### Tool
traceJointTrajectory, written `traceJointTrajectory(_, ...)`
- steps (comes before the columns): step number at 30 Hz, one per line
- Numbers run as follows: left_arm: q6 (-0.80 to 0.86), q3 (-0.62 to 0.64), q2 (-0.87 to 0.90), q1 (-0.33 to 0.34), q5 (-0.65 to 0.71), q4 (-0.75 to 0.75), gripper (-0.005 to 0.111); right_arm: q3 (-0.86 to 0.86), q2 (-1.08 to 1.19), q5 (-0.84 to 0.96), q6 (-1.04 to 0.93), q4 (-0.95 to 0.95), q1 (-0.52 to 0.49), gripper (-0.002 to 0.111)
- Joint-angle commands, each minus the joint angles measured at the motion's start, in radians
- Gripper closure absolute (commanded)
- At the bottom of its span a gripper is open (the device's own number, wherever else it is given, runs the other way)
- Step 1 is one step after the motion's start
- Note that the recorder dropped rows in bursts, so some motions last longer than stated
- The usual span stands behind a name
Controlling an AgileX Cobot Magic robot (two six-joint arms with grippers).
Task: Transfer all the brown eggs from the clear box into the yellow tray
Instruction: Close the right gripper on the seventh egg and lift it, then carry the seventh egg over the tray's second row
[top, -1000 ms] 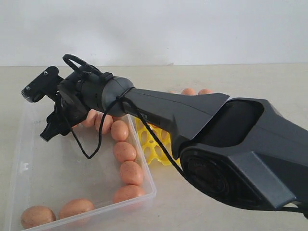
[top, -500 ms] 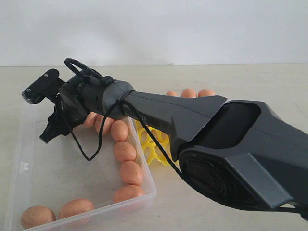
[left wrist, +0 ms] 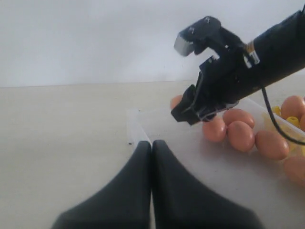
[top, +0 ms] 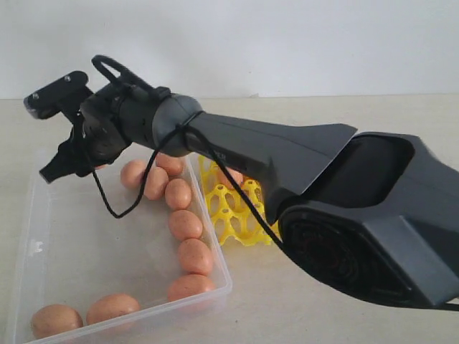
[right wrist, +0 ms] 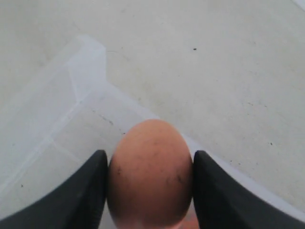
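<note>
Lifted and drawn leftward since a second ago, the right gripper (top: 61,163) now hangs over the far left part of the clear box (top: 43,244), clamped on one brown egg (right wrist: 150,167). Other brown eggs (top: 185,224) line the box's right wall, with two more at its near edge. Just right of the box, the yellow tray (top: 231,215) sits on the bench (top: 401,115), partly hidden by the arm. Facing a corner of the box, the left gripper (left wrist: 151,145) is pressed together on nothing.

You see: clear box (top: 72,247), smooth transparent plastic; brown eggs (top: 185,224), matt, faintly speckled; yellow tray (top: 228,215), glossy plastic.
</note>
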Motion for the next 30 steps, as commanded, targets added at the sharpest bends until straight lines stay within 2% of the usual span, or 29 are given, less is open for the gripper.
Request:
traceJointTrajectory(1, 0.001, -0.003, -0.003, -0.004, -0.001, -0.005, 0.111, -0.006, -0.074, 0.073, 0.108, -0.047, -0.017, 0.108)
traceJointTrajectory(5, 0.001, -0.003, -0.003, -0.004, -0.001, -0.005, 0.111, 0.049, -0.145, 0.044, 0.154, -0.093, -0.019, 0.108)
traceJointTrajectory(9, 0.001, -0.003, -0.003, -0.004, -0.001, -0.005, 0.111, 0.21, -0.247, -0.041, 0.189, -0.099, -0.026, 0.108)
traceJointTrajectory(12, 0.001, -0.003, -0.003, -0.004, -0.001, -0.005, 0.111, 0.405, -0.349, -0.157, 0.189, -0.095, -0.042, 0.108)
traceJointTrajectory(19, 0.001, -0.003, -0.003, -0.004, -0.001, -0.005, 0.111, 0.944, -0.679, -0.599, 0.168, -0.042, -0.139, 0.108)
traceJointTrajectory(21, 0.001, -0.003, -0.003, -0.004, -0.001, -0.005, 0.111, 1.091, -0.755, -0.675, 0.102, 0.009, -0.19, 0.108)
traceJointTrajectory(24, 0.001, -0.003, -0.003, -0.004, -0.001, -0.005, 0.111, 1.284, -0.863, -0.8, -0.109, 0.164, -0.268, 0.108)
traceJointTrajectory(30, 0.001, -0.003, -0.003, -0.004, -0.001, -0.005, 0.111, 1.551, -0.996, -1.037, -0.439, 0.377, -0.364, 0.108)
